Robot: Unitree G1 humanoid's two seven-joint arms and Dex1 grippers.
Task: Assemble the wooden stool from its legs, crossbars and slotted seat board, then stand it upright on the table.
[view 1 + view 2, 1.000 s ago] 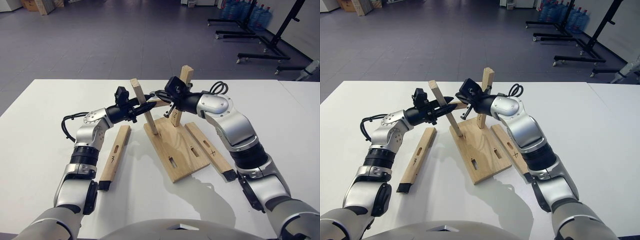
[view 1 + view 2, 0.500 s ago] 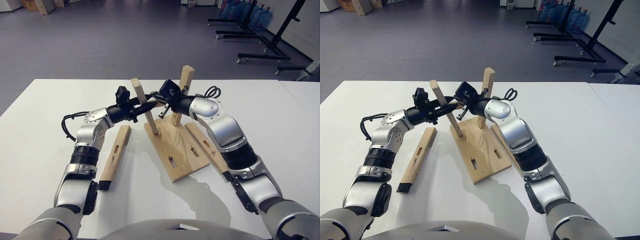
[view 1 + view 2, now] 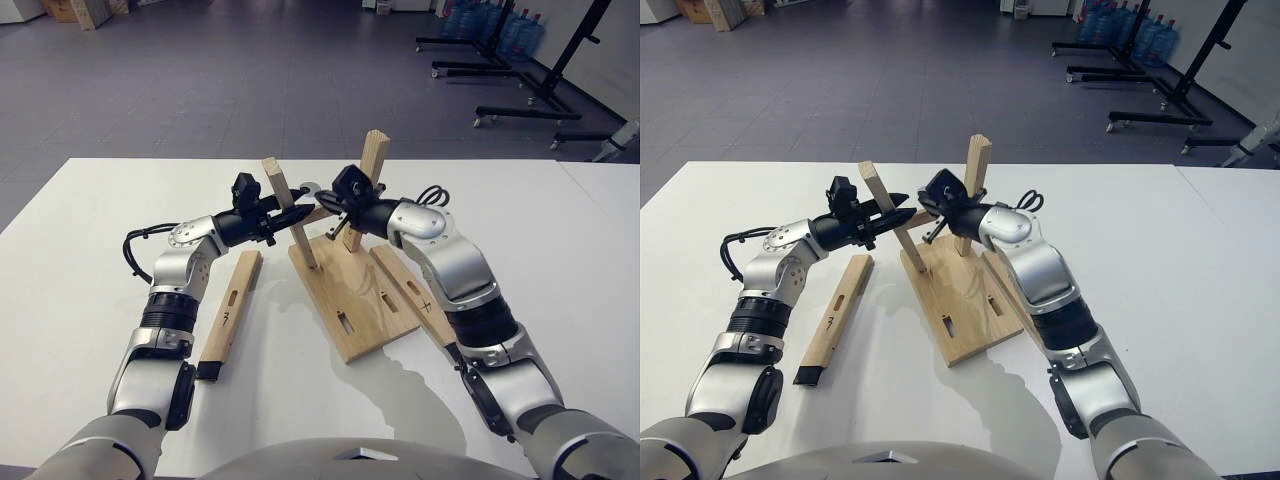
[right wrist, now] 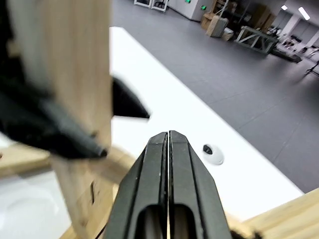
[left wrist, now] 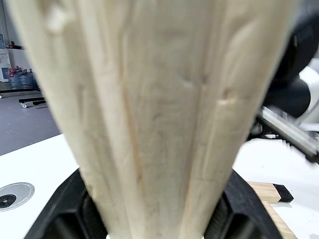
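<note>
Tilting on the seat board (image 3: pixel 358 305), the leg (image 3: pixel 280 186) sits within the left gripper (image 3: pixel 293 215).

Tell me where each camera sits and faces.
Left eye: on the head, facing forward and down at the seat board on the table; both arms show.
Right eye: beside it, same scene and arms.
Left wrist: on the left arm, close against the leaning leg in the left gripper.
Right wrist: on the right arm, along the shut right gripper toward that leg.
Both wrist views share that leg.
</note>
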